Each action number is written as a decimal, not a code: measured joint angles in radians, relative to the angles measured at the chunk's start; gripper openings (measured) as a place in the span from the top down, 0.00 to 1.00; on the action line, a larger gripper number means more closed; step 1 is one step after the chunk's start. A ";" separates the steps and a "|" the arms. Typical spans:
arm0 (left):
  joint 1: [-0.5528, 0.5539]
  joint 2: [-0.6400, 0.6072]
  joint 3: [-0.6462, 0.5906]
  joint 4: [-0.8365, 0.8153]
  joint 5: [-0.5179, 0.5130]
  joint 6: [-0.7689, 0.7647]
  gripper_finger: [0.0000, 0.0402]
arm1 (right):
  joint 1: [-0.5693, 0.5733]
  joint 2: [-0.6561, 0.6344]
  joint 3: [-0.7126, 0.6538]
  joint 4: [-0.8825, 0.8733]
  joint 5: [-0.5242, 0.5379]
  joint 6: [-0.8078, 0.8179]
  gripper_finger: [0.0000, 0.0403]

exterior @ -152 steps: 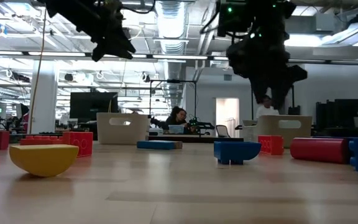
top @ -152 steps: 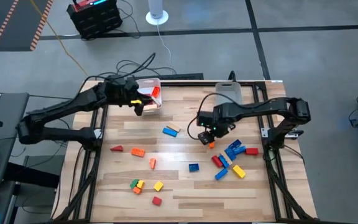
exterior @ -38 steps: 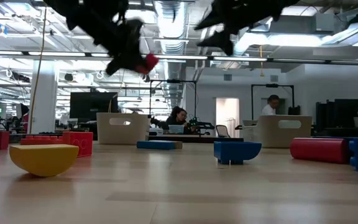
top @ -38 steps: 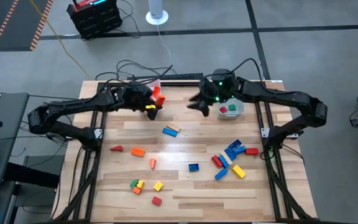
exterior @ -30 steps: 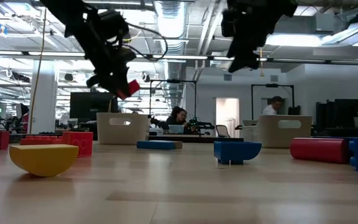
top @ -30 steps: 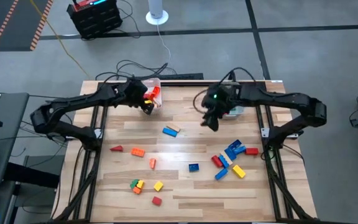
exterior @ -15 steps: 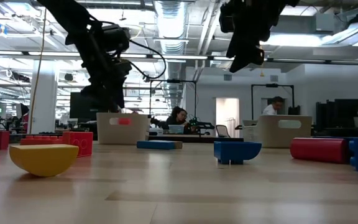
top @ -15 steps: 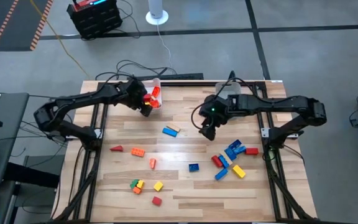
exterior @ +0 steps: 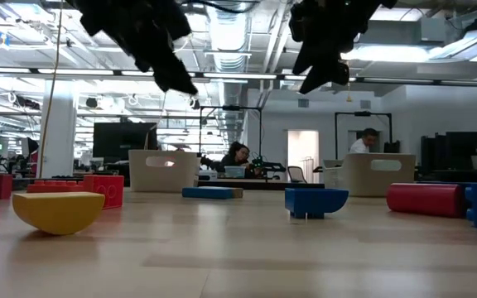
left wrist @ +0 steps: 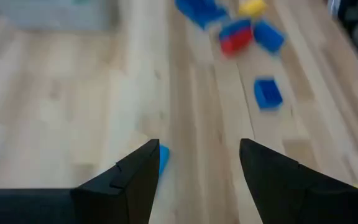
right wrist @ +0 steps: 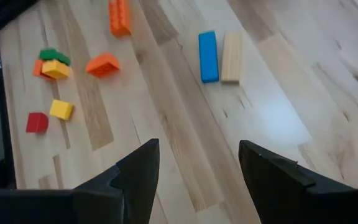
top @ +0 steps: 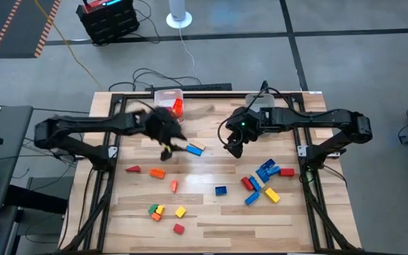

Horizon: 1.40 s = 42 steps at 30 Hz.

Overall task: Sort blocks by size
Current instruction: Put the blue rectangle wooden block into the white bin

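Note:
Blocks lie scattered on the wooden table (top: 211, 223): a blue bar and a tan bar side by side (top: 194, 149), a blue, red and yellow cluster (top: 263, 176) at the right, and orange, red, yellow and green ones (top: 156, 210) at the near left. My left gripper (top: 170, 146) hovers open and empty just left of the two bars; its wrist view (left wrist: 197, 149) shows a blue block (left wrist: 164, 158) beside one finger. My right gripper (top: 232, 148) hovers open and empty right of the bars, which its wrist view shows ahead (right wrist: 208, 56).
A clear bin (top: 168, 100) with red and orange blocks stands at the far left, a second clear bin (top: 261, 103) at the far right. Bare wood lies along the near edge. People sit in the room beyond (exterior: 237, 157).
My left gripper carried a red block to the far-left bin, then swung toward the near edge and the table's middle; the block no longer shows between its fingers. My right gripper has come from the far-right bin toward the table's middle, beside the two bars.

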 joint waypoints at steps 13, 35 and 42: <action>-0.074 0.299 -0.002 0.148 -0.074 -0.102 0.46 | 0.000 0.000 0.000 -0.039 -0.002 -0.128 0.38; -0.006 0.400 0.000 0.164 -0.135 -0.008 0.46 | 0.003 -0.002 0.001 -0.007 -0.010 -0.169 0.38; -0.008 0.461 0.003 0.144 -0.128 0.020 0.46 | 0.009 -0.002 0.028 0.000 -0.010 -0.128 0.38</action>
